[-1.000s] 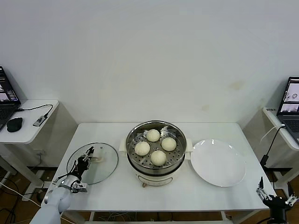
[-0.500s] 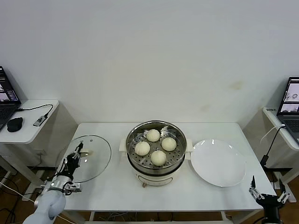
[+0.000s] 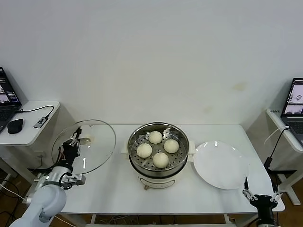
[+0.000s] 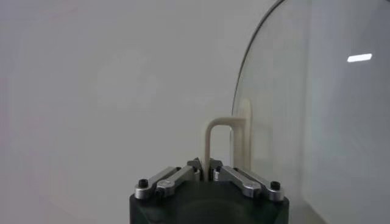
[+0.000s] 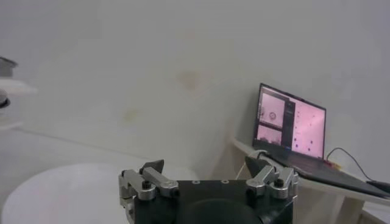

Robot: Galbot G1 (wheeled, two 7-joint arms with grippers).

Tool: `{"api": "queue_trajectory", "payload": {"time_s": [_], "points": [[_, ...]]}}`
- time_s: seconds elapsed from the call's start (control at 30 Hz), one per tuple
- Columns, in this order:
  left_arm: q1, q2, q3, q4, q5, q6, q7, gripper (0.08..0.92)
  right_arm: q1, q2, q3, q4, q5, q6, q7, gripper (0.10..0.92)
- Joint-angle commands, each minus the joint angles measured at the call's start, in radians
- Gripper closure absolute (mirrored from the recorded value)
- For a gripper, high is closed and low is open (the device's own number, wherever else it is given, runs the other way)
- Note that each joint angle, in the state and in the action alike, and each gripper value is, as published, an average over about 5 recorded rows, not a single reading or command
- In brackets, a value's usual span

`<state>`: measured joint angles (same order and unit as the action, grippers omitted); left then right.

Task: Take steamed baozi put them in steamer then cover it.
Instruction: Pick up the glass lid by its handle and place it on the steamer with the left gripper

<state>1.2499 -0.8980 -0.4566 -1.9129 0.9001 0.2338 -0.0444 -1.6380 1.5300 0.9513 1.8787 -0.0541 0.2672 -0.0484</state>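
You are seeing the right gripper (image 3: 259,197) only partly in the head view, its body running off the bottom edge below the desk (image 3: 113,191) corner. In the left wrist view the glass lid (image 4: 317,109) is being cut off by the frame's edge, so you are getting only one curved stretch of its rim, and the left gripper (image 4: 206,171) is hiding the foot of the lid handle (image 4: 226,143). The laptops (image 3: 294,101) at both sides of the head view are running out of frame.

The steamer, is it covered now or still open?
Open. The steamer shows four baozi uncovered; the left gripper holds the glass lid off to its side.
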Motion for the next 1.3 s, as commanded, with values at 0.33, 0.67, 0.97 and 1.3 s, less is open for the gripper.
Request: {"api": "queue_trajectory", "payload": {"time_s": [0.33,0.67,0.97,1.3], "points": [[-0.328,-0.098,0.510,-0.102,-0.011,0.344,0.148,0.858,0.073,0.049,-0.054,-0.058,-0.211,0.017,0.017,0.203],[-0.424,-0.267,0.606,-0.005,0.288,0.357,0.310,0.858,0.083,0.049,-0.086,-0.077,-0.233,0.010,0.019,0.203],[-0.454,-0.340,0.632,0.043,0.384,0.362,0.354,0.858,0.083,0.049,-0.082,-0.083,-0.233,0.008,0.017,0.203],[-0.468,-0.421,0.656,0.106,0.427,0.369,0.389,0.858,0.085,0.048,-0.082,-0.091,-0.236,0.002,0.016,0.203]]}}
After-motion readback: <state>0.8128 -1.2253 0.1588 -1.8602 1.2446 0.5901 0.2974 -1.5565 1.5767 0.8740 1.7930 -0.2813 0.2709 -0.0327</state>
